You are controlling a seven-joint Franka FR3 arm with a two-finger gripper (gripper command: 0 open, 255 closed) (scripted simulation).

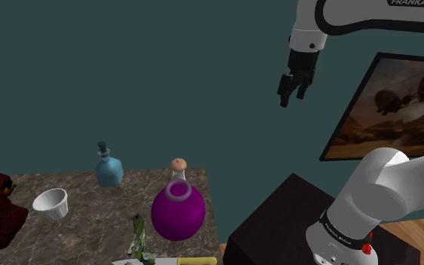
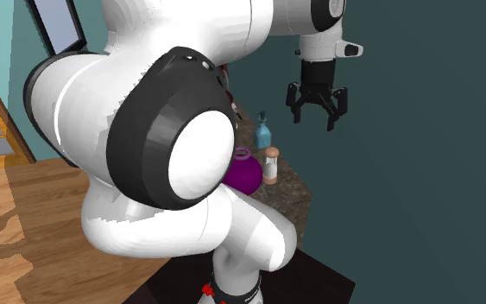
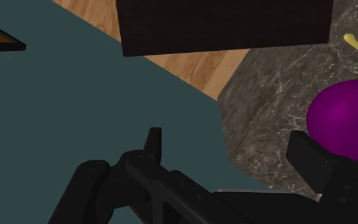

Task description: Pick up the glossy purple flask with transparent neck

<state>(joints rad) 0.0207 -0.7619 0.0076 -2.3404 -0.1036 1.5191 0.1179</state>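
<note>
There, purple flask point(image 1: 178, 214) stands upright near blue bottle point(image 1: 109, 170).

- We see the flask point(image 1: 178, 213) as glossy purple, its neck pale and see-through
- We read the bottle point(image 1: 109, 170) as light blue and the cup point(image 1: 50, 204) as white
- The table point(image 1: 82, 229) shows us mottled grey-brown stone veining
- We find the gripper point(image 1: 291, 96) black, the wall point(image 1: 127, 75) dark teal, the stand point(image 1: 278, 222) near-black brown

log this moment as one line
gripper: open, empty, high up | purple flask: upright on table, untouched | grasp: not yet
</note>
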